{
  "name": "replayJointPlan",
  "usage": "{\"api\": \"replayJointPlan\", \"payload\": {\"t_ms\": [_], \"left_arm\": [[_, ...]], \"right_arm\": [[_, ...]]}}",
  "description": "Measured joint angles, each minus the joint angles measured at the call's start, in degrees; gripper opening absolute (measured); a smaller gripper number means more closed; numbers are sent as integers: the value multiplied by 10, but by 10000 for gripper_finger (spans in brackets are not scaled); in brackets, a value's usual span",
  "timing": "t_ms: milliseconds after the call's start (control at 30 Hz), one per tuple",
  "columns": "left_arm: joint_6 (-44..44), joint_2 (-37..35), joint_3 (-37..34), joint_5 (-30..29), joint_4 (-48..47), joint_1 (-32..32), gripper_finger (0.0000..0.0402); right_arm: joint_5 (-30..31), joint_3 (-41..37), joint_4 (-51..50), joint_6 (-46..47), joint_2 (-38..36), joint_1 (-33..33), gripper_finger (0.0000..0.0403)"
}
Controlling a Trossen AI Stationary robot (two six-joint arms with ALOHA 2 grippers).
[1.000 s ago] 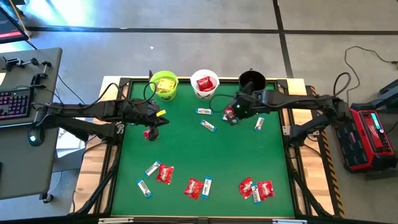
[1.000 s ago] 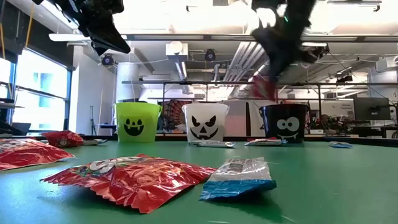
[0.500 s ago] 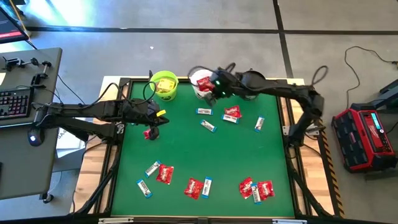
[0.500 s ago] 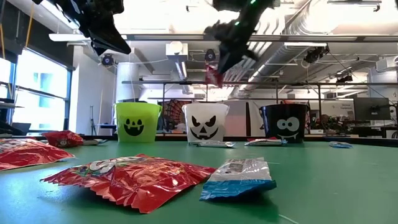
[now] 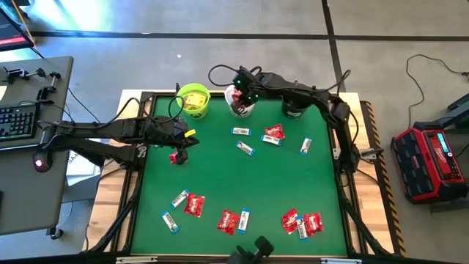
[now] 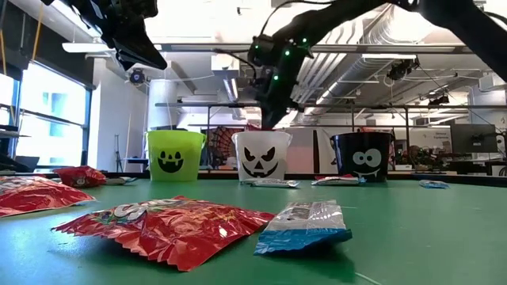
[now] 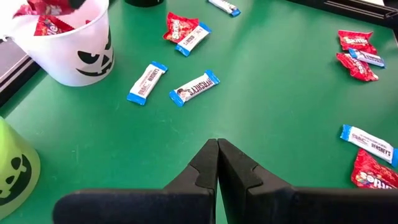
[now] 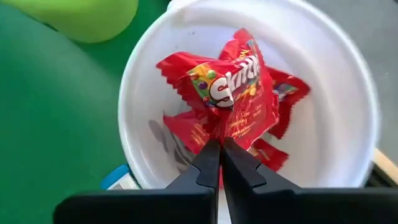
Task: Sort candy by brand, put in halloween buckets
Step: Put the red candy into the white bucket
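Note:
My right gripper (image 8: 221,144) is shut on a red packet (image 8: 236,93) over the white bucket (image 5: 240,110), whose rim (image 8: 143,74) rings it in the right wrist view. More red packets (image 8: 287,87) lie on that bucket's bottom. In the low view this gripper (image 6: 269,119) hangs just above the white bucket (image 6: 261,154). The lime green bucket (image 5: 193,100) stands to its left, and the black bucket (image 6: 363,156) to its right. My left gripper (image 7: 217,144) is shut and empty, held above the table near a red packet (image 5: 174,157) at the left. My right gripper pinches the red packet by its crimped edge (image 8: 217,132) between the two fingertips, coming from above and pointing down. The packet hangs below the fingers inside the white bucket's mouth. Whether it touches the packets beneath cannot be told.
Loose candy lies on the green mat: blue-and-white bars (image 5: 240,131) (image 5: 245,148) (image 5: 305,146) and a red packet (image 5: 272,133) in the middle, with several more of both kinds (image 5: 228,221) (image 5: 314,222) along the near edge. Yellow packets fill the green bucket.
My right gripper has carried the red packet from above the mat near the black bucket toward the table's far-left. It has then come down over the white bucket's mouth, still shut on the packet. The left arm has kept still.

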Motion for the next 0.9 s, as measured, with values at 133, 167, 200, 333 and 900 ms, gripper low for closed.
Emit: {"api": "replayJointPlan", "payload": {"t_ms": [133, 167, 200, 333, 900], "left_arm": [[0, 0, 0, 0, 0, 0, 0], [0, 0, 0, 0, 0, 0, 0], [0, 0, 0, 0, 0, 0, 0], [0, 0, 0, 0, 0, 0, 0], [0, 0, 0, 0, 1, 0, 0]], "right_arm": [[-28, -4, 0, 0, 5, -5, 4], [-31, -6, 0, -2, 5, -6, 10], [-32, -6, -2, -4, 5, -6, 17], [-65, -7, -6, -12, 5, -7, 71], [-20, 137, -133, 15, 4, 37, 14]]}}
